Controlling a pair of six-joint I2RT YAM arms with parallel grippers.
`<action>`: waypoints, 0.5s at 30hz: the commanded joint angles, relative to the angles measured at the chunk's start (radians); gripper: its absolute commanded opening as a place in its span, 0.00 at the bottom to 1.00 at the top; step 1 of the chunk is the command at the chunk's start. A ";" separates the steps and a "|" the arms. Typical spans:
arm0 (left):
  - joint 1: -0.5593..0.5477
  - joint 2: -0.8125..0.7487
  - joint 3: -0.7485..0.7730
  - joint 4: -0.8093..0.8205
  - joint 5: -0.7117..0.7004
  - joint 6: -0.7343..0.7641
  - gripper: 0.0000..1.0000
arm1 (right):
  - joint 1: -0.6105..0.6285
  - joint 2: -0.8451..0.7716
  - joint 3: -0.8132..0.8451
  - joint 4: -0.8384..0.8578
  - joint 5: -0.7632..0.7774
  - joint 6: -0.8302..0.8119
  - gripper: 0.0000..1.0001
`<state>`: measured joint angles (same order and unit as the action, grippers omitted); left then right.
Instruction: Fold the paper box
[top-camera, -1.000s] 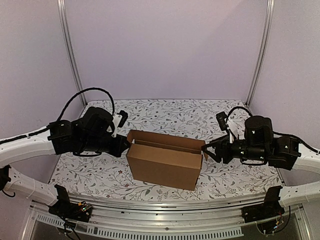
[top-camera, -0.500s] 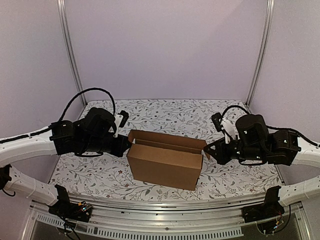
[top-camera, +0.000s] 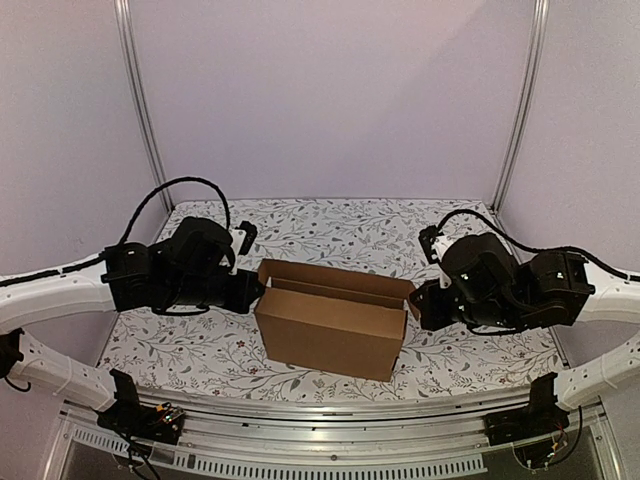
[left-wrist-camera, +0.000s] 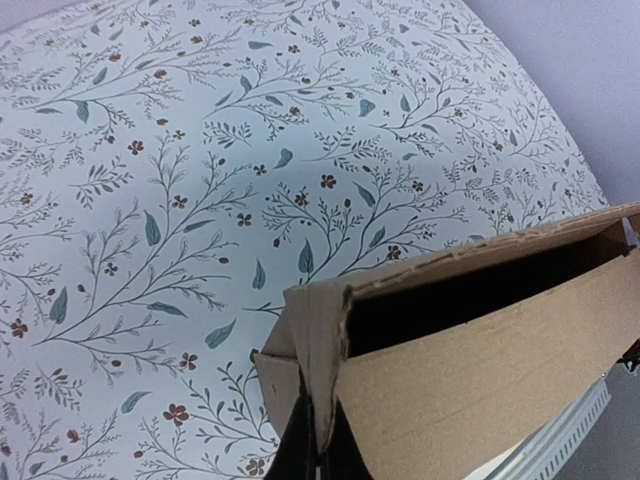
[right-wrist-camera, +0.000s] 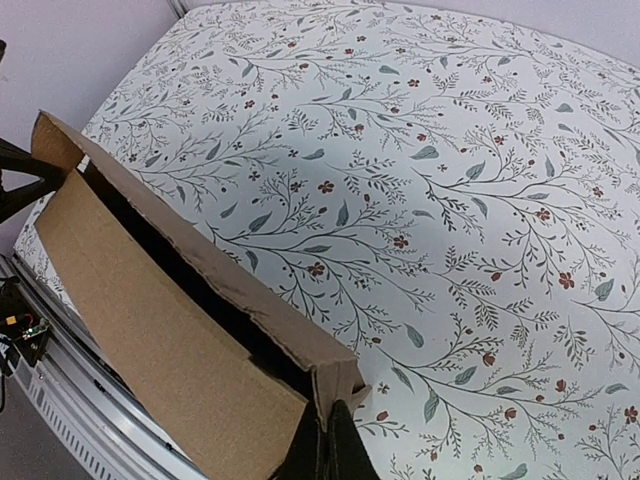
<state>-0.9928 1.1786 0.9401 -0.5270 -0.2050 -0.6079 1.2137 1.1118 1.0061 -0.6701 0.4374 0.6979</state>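
The paper box (top-camera: 330, 330) is plain brown cardboard, standing half-formed in the middle of the floral table with its large front panel upright and its top open. My left gripper (top-camera: 254, 287) is shut on the box's left end flap; in the left wrist view the black fingers (left-wrist-camera: 300, 450) pinch the cardboard edge of the paper box (left-wrist-camera: 480, 350). My right gripper (top-camera: 416, 300) is shut on the right end flap; the right wrist view shows its fingers (right-wrist-camera: 330, 450) closed on the corner of the paper box (right-wrist-camera: 150, 300).
The floral-patterned table (top-camera: 330, 225) is bounded by pale walls and two metal posts (top-camera: 140, 100) at the back. A metal rail (top-camera: 320, 435) runs along the near edge between the arm bases.
My right arm has rolled and its gripper has closed on the box's right end flap. The left arm and the box have barely moved.
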 joint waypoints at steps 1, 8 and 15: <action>-0.051 0.037 -0.049 -0.063 0.077 -0.030 0.00 | 0.031 0.031 0.039 -0.041 0.022 0.091 0.00; -0.082 0.052 -0.056 -0.054 0.053 -0.045 0.00 | 0.057 0.084 0.094 -0.043 0.038 0.163 0.00; -0.104 0.044 -0.071 -0.045 0.028 -0.068 0.00 | 0.100 0.107 0.102 -0.032 0.094 0.275 0.00</action>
<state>-1.0389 1.1870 0.9215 -0.4919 -0.2810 -0.6506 1.2652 1.1904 1.0836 -0.7498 0.5385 0.8856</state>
